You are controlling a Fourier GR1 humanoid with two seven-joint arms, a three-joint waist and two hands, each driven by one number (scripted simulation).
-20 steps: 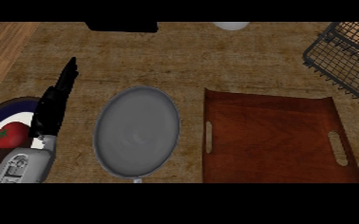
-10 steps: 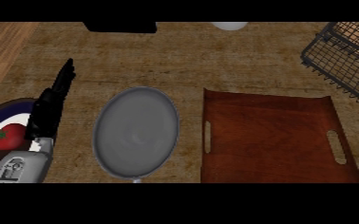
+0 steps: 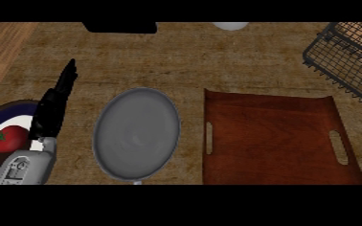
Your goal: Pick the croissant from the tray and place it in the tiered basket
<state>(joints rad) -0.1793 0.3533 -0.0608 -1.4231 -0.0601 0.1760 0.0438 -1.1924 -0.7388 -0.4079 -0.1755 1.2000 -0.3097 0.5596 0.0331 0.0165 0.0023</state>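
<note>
The left hand [image 3: 51, 109] stands at the left edge of the counter [image 3: 191, 57], fingers [image 3: 66, 78] straight (pressed together). The tray [image 3: 272, 139] lies well apart, rightward.

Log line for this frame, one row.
left hand: open, resting at left | right hand: not in view | tray: no croissant visible | tiered basket: top right | grey pan: centre-left

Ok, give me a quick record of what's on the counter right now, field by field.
left hand: open, fingers straight, view's left edge
right hand: not in view
tray: brown, right of centre, no croissant seen on it
pan: grey, left of tray
basket: wire, top right corner
croissant: not visible
</note>
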